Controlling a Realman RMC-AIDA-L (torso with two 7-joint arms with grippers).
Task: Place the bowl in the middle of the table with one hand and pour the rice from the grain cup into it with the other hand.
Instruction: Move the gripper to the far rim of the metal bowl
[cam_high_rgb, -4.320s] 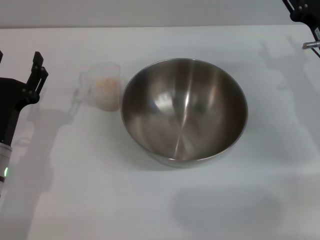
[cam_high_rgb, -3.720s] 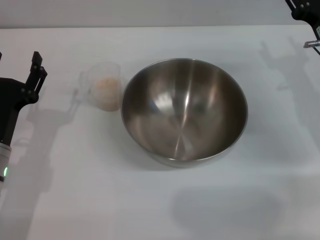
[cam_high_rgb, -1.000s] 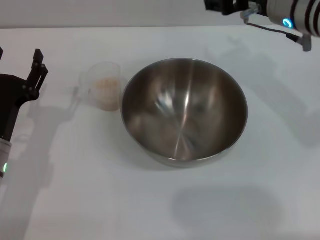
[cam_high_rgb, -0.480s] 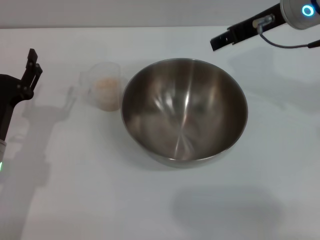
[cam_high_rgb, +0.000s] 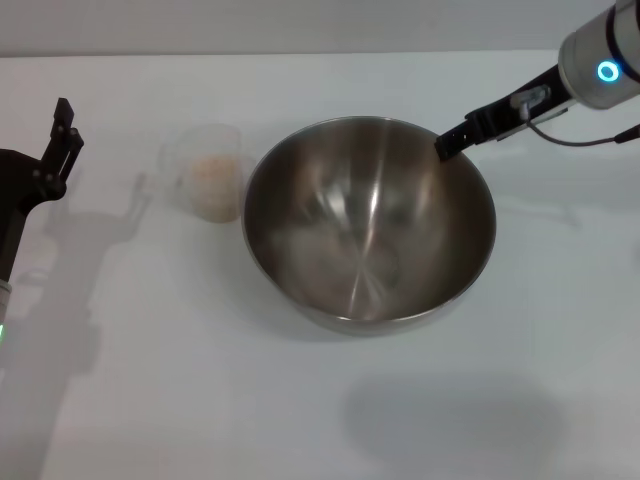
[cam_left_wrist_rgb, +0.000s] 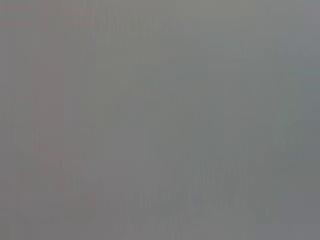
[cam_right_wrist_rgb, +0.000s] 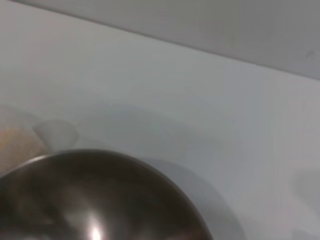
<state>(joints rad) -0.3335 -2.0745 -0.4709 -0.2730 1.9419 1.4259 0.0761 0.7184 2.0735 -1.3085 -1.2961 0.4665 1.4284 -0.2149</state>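
The steel bowl (cam_high_rgb: 368, 225) sits near the middle of the white table (cam_high_rgb: 300, 400). To its left, almost touching it, stands the clear grain cup (cam_high_rgb: 210, 170) with pale rice (cam_high_rgb: 213, 182) inside. My right gripper (cam_high_rgb: 452, 143) reaches in from the right and hangs at the bowl's far-right rim. In the right wrist view the bowl's rim (cam_right_wrist_rgb: 115, 165) fills the lower part, and the grain cup (cam_right_wrist_rgb: 17, 142) shows beyond it. My left gripper (cam_high_rgb: 45, 150) waits open at the table's left edge, apart from the cup. The left wrist view is plain grey.
Bare white tabletop surrounds the bowl and cup on all sides. A grey wall runs along the table's far edge (cam_right_wrist_rgb: 200, 47).
My right arm has swung down and inward from the far right corner to the bowl's far-right rim. The left gripper has shifted slightly left. Bowl and cup have not moved.
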